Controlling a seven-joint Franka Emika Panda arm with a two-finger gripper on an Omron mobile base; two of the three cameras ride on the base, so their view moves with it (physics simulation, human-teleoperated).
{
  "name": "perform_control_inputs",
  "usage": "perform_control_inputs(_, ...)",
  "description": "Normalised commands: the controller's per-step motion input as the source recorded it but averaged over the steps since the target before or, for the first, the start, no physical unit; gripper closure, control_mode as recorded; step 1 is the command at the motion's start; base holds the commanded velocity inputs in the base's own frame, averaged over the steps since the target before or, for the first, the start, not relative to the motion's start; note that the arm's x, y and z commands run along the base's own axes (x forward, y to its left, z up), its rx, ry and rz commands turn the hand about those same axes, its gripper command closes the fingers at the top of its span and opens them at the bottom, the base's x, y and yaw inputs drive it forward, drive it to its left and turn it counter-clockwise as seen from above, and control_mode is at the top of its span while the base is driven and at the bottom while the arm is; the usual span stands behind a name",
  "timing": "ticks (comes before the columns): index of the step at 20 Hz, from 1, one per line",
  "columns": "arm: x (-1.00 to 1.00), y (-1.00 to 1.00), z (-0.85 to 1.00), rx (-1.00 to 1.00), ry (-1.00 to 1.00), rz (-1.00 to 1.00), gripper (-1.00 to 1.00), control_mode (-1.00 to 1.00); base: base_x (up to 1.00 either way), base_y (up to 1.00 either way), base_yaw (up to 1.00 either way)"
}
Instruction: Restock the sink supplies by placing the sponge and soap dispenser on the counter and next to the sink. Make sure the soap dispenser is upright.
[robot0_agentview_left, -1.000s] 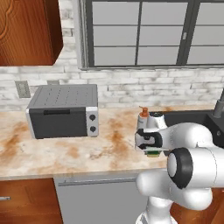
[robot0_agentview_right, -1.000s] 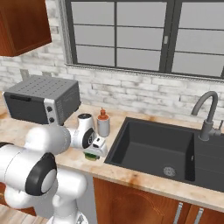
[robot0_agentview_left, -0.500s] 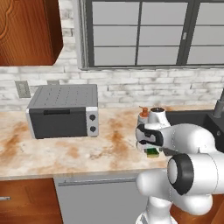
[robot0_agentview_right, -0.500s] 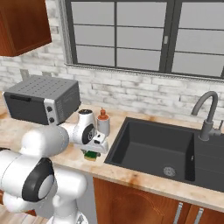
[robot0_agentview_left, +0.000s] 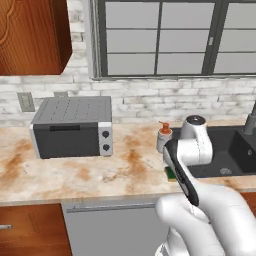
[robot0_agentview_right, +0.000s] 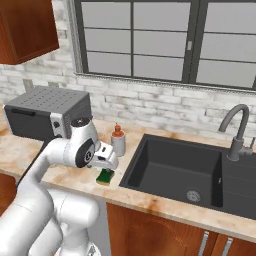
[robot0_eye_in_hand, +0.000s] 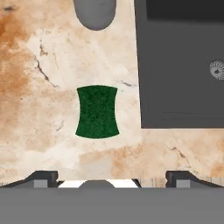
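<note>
- The counter (robot0_agentview_left: 75, 175) is a long beige stone top with rust-brown marbling; it runs under a white brick wall (robot0_agentview_right: 165, 107) and dark-framed windows (robot0_agentview_left: 165, 37).
- The sink (robot0_agentview_right: 185, 167) is a black recessed basin set into the counter, with a round drain (robot0_agentview_right: 193, 196) in its floor and a grey faucet (robot0_agentview_right: 235, 132) at its far rim. I take the sink as landmark for the rest.
- A grey toaster oven (robot0_agentview_left: 72, 127) stands on the counter well to the left of the sink, against the wall.
- The robot's white arm (robot0_agentview_right: 60, 155) reaches over the counter strip just left of the sink.
- The gripper (robot0_eye_in_hand: 112, 177) hangs above the sponge, pointing down; in the hand view its two dark finger tips (robot0_eye_in_hand: 41, 177) stand wide apart with nothing between them, clear of the sponge.
- The soap dispenser (robot0_agentview_right: 118, 141) stands upright on the counter just beside the sink's left rim, toward the wall, orange-brown pump on top.
- The sponge (robot0_eye_in_hand: 97, 112) lies flat on the counter just left of the sink's near-left corner, close to the basin edge but not over it, and on the front side of the dispenser.
</note>
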Motion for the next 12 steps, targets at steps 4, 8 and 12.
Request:
perform_control_inputs(4, -0.71, 0.0, 0.84, 0.0, -0.35, 0.0, -1.0, -1.0, 0.0, 0.0, 0.0)
perform_control_inputs(8, -0.3, 0.0, 0.96, -0.03, -0.19, 0.0, -1.0, -1.0, 0.0, 0.0, 0.0)
perform_control_inputs(12, -0.11, 0.02, 0.73, -0.05, -0.17, 0.0, -1.0, -1.0, 0.0, 0.0, 0.0)
